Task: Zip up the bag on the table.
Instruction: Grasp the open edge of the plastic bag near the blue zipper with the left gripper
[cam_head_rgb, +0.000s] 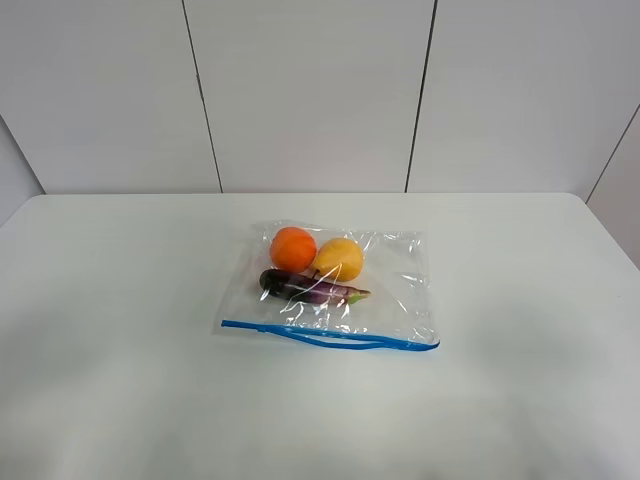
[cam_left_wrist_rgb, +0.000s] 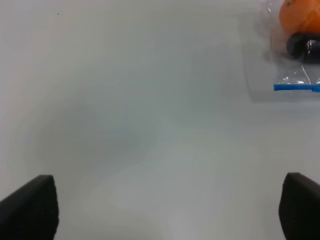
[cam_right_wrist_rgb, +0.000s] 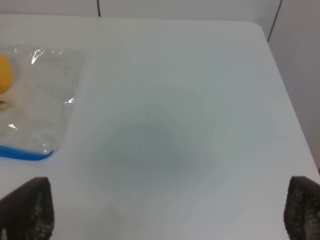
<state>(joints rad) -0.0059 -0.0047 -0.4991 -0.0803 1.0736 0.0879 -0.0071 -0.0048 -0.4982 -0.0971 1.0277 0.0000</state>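
The clear crinkly bag (cam_head_rgb: 390, 290) lies flat on the white table (cam_head_rgb: 120, 300) near the middle. An orange fruit (cam_head_rgb: 293, 248), a yellow fruit (cam_head_rgb: 339, 259) and a purple eggplant (cam_head_rgb: 310, 289) show through it. Its blue zip strip (cam_head_rgb: 330, 337) runs along the near edge and gapes a little in the middle. No gripper shows in the high view. In the left wrist view the left gripper (cam_left_wrist_rgb: 170, 207) is open above bare table, with the bag's corner (cam_left_wrist_rgb: 295, 60) far off. In the right wrist view the right gripper (cam_right_wrist_rgb: 167, 210) is open, with the bag's other corner (cam_right_wrist_rgb: 35, 105) to one side.
White wall panels (cam_head_rgb: 310, 90) stand behind the table. The table's rounded far right corner (cam_right_wrist_rgb: 257, 27) shows in the right wrist view.
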